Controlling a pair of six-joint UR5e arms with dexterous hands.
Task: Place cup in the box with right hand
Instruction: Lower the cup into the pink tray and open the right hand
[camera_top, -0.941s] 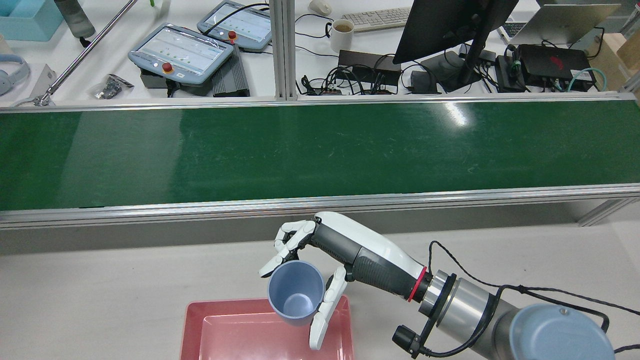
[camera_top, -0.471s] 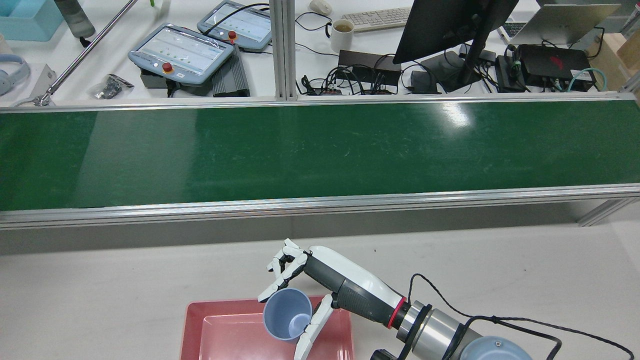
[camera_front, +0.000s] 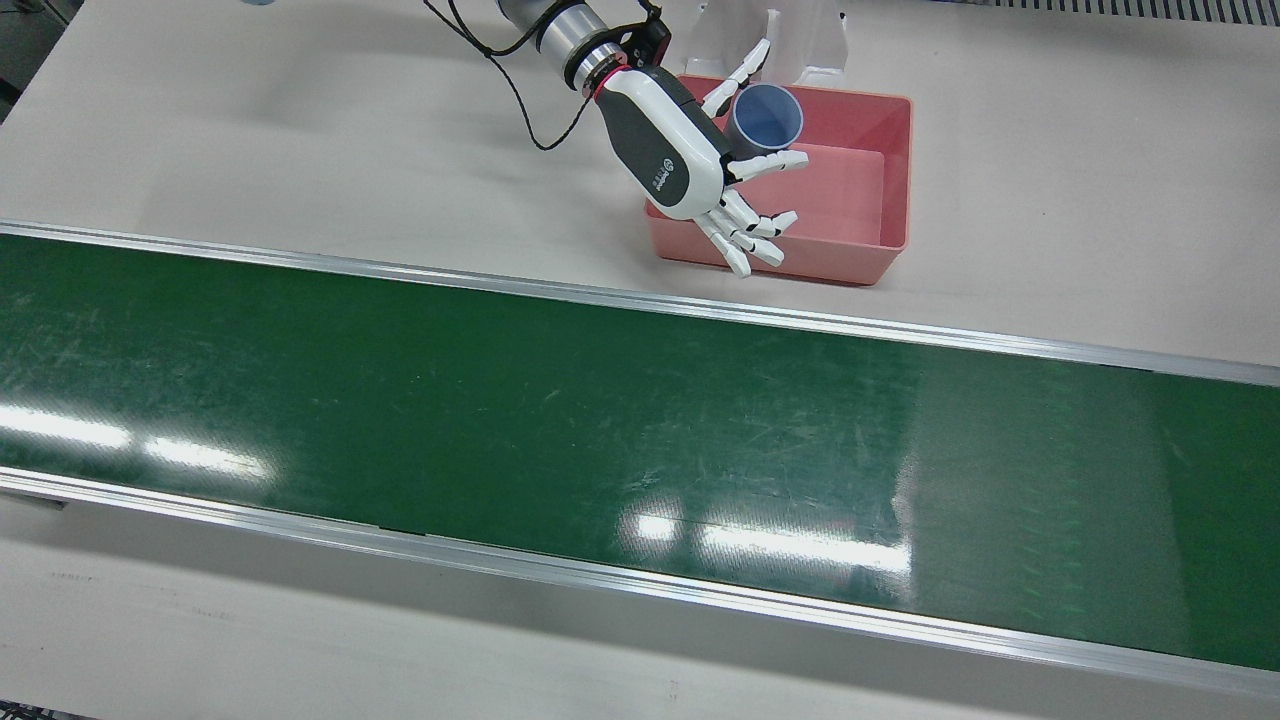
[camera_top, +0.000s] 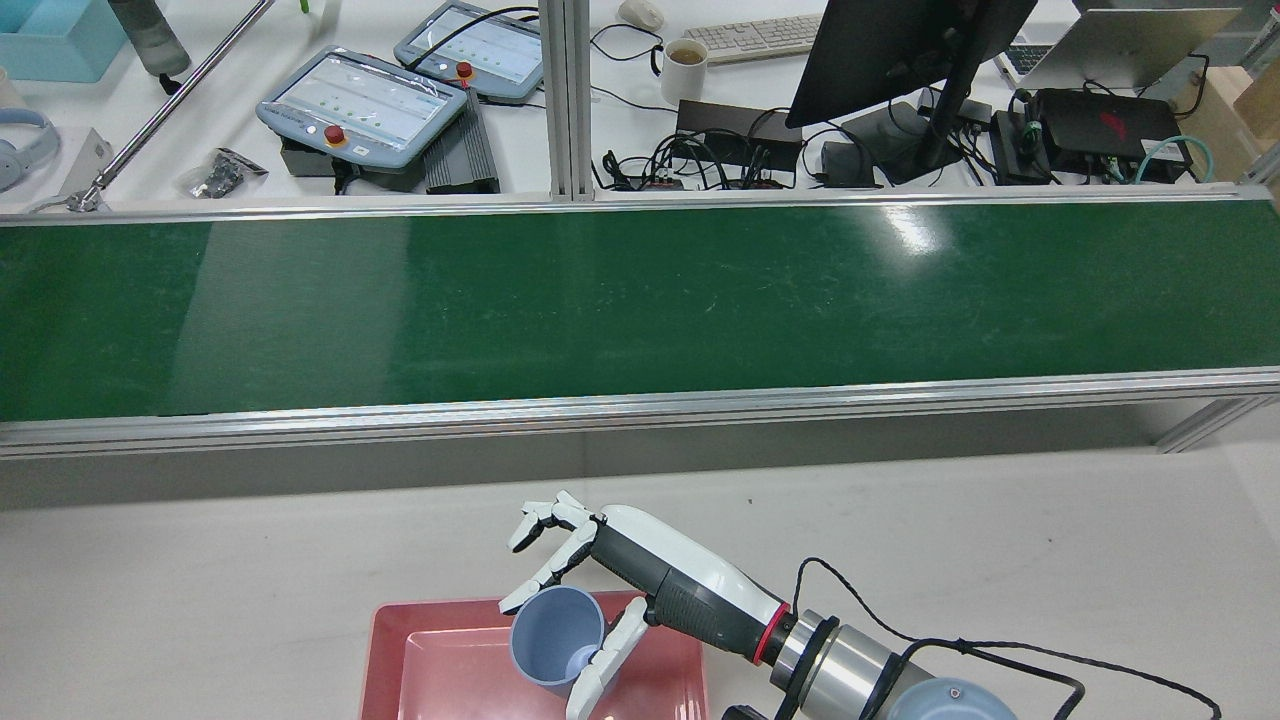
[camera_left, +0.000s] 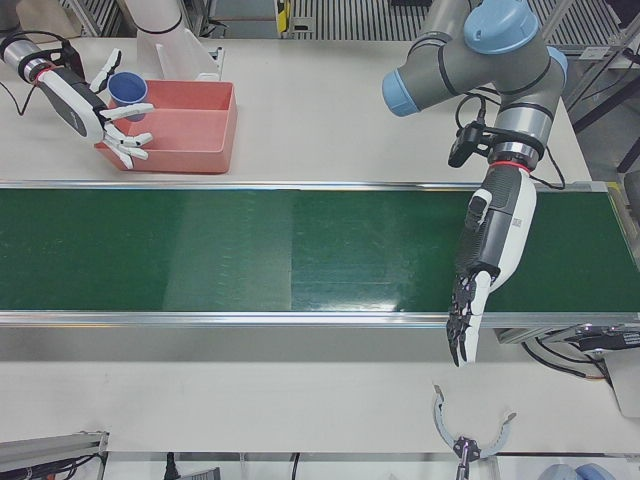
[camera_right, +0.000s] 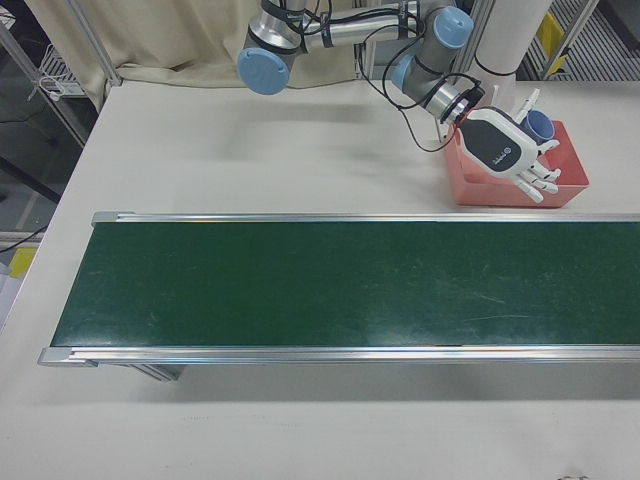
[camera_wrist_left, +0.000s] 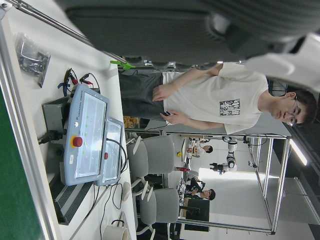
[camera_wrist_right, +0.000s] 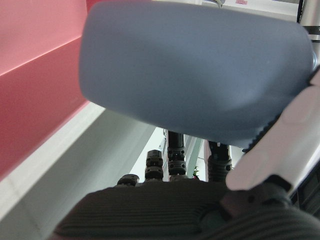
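My right hand is lowering the blue cup (camera_front: 766, 118) (camera_top: 555, 635) into the red box (camera_front: 862, 266) (camera_top: 440, 660), at the end nearest my right arm. My right hand (camera_front: 680, 150) (camera_top: 660, 580) reaches over the box's edge with its fingers partly open. The thumb and one finger lie along opposite sides of the cup, and the other fingers splay away from it. In the right hand view the cup (camera_wrist_right: 200, 70) fills the frame, close to the palm. My left hand (camera_left: 488, 255) hangs open over the far end of the green belt, fingers pointing out nearly level, holding nothing.
The green conveyor belt (camera_front: 600, 420) runs across the table in front of the box. A white stand (camera_front: 805, 40) sits just behind the box. Beyond the belt are teach pendants (camera_top: 365, 105), a monitor (camera_top: 900, 50) and cables. A person (camera_wrist_left: 210, 100) stands there.
My right hand came down and back toward the arm's base, lowering the cup into the red box. Its fingers opened only slightly and still hold the cup.
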